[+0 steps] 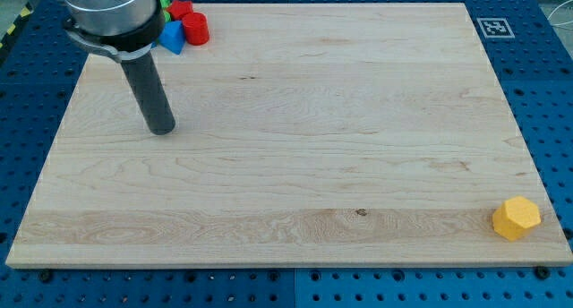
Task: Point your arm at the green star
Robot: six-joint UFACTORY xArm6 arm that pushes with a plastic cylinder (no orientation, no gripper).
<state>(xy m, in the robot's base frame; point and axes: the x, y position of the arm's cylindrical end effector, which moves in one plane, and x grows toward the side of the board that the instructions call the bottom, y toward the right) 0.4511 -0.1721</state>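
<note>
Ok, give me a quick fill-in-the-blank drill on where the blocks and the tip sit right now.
1. The yellow hexagonal block sits near the wooden board's bottom ____ corner in the view.
2. The red cylinder block lies at the view's top ____.
3. My tip touches ____ blocks.
4. The small blue block sits right beside the ____ cylinder.

Missing words: right; left; no; red

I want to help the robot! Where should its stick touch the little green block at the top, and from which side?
No grabbing: I only have my tip, below the cluster. The green block peeks out beside my arm, a red block close on its right, a blue block below it. So I would probably come from the view's left, at its left side, which is hidden.
</note>
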